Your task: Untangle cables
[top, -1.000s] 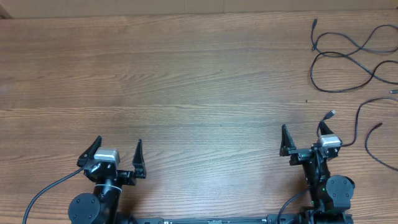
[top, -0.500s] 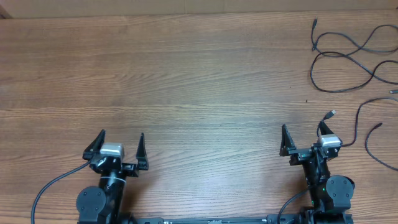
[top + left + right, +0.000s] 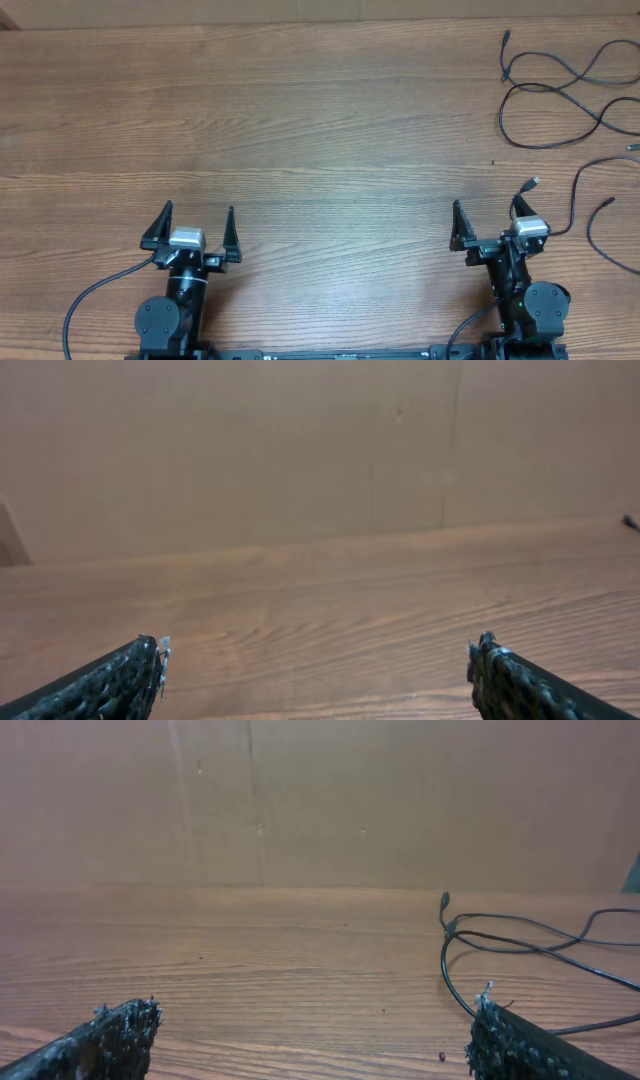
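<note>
Basically, left end effector [image 3: 197, 222] and right end effector [image 3: 488, 220] sat wide open, empty. Cables [image 3: 560, 88] looked light, limp, thin; best pinched near a plug end, clear of crossings.

Cables [image 3: 560, 95] in the table's [image 3: 320, 120] far right corner, perhaps past its edge, beyond the right gripper [image 3: 487, 215]

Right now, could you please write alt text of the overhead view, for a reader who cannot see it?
Several thin black cables lie in loose loops at the far right of a wooden table, with nothing holding them. Both robot arms sit at the near edge, the left hand and the right hand open and empty; one cable plug lies close to the right hand.
</note>
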Robot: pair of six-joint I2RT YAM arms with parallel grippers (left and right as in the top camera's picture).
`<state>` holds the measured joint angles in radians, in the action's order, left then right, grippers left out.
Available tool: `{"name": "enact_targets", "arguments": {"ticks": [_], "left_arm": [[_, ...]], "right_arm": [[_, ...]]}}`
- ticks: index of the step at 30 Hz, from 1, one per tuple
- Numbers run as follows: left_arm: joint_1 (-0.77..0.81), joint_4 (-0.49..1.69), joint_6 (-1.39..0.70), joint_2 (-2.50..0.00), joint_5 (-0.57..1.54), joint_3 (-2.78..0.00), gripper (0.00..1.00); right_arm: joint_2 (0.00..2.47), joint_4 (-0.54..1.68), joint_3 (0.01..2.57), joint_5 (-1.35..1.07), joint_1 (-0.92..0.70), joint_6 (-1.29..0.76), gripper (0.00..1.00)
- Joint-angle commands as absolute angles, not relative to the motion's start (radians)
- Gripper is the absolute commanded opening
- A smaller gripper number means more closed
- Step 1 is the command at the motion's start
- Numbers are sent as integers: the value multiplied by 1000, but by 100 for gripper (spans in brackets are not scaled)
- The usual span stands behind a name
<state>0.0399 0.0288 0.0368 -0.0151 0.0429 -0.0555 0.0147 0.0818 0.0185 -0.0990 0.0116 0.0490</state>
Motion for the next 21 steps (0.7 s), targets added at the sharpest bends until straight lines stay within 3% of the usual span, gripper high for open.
{"name": "enact_targets", "arguments": {"ticks": [1,8,21], "left_arm": [[46,5,53,-3,-17,-38,100],[46,-17,-79,-3,-137,-4,99],[46,63,-1,-3,-160,-4,99]], "right_arm": [[3,77,9,-91,7,51,100],[3,77,9,-91,7,50,100],[3,77,9,-91,7,50,100]]}}
